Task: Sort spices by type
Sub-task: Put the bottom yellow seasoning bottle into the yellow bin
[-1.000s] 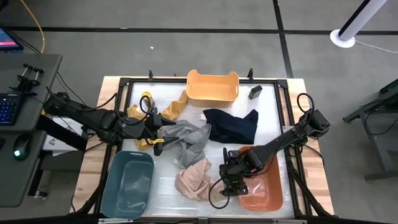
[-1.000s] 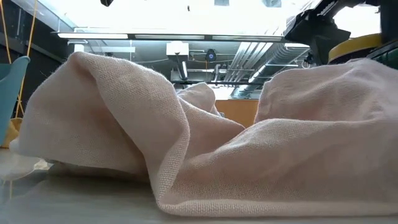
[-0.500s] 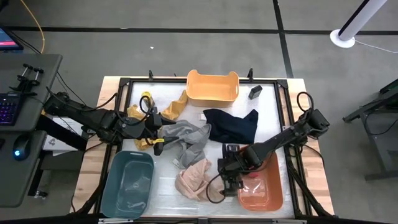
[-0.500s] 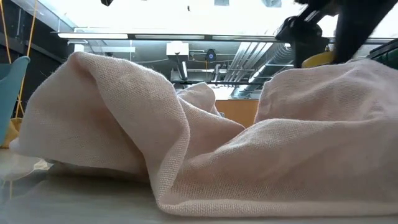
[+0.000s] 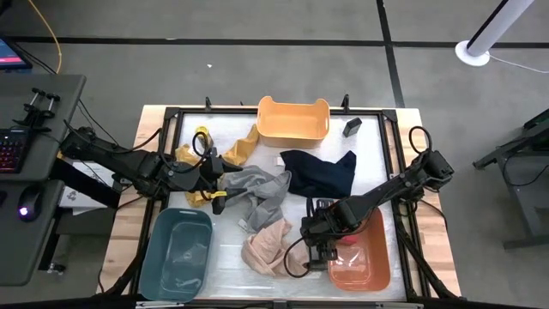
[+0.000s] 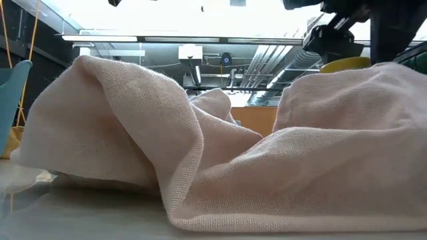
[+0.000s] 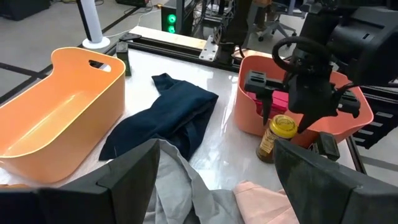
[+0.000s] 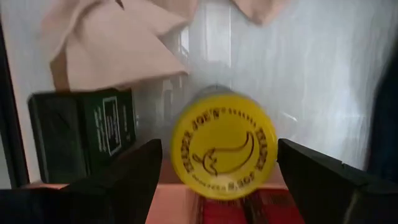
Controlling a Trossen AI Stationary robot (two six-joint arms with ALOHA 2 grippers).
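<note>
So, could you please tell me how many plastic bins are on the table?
3: an orange bin at the far edge, a teal bin near the left front corner, and a salmon bin at the right front.

Two dark arms, jointed segments, black cables looped alongside; each end effector with flat dark fingers.

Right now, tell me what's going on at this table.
The right tool hangs open directly above a yellow-lidded spice jar that stands on the table beside the salmon bin; nothing is gripped yet. Red tins lie inside that bin, and a dark tin sits next to the jar. The left tool waits open over the grey cloth, among other scattered clothes.
</note>
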